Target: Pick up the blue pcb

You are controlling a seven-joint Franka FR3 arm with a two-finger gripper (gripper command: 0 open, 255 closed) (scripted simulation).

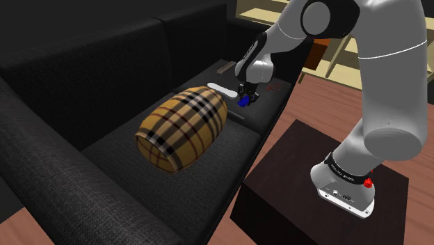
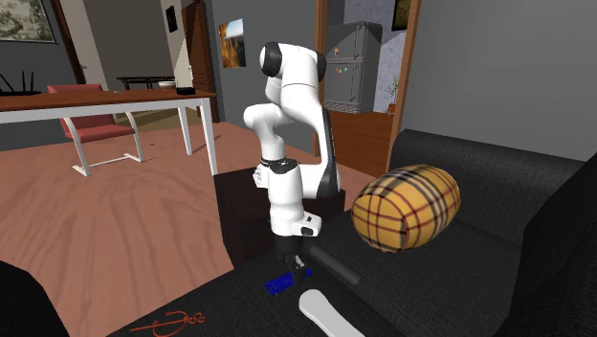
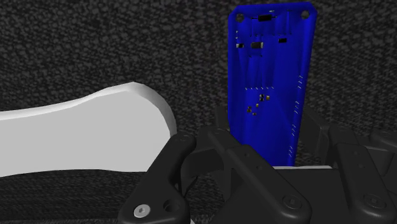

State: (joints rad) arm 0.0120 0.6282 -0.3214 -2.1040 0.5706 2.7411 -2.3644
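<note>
Shoulder view takes in a black sofa whose seat carries everything. The white arm rises from its dark stand and bends down to the far end of the seat. A plaid, barrel-shaped cushion in tan, black and red lies on its side mid-seat, well apart from the hand. A flat white object with rounded edges lies on the fabric just beside the fingers. The black gripper points down at the seat, its fingers drawn in to a narrow gap and clasping one short end of the blue pcb. The board sticks out from between the fingertips, away from the hand, its small dark components facing the wrist camera. Whether it is clear of the fabric I cannot tell.
</note>
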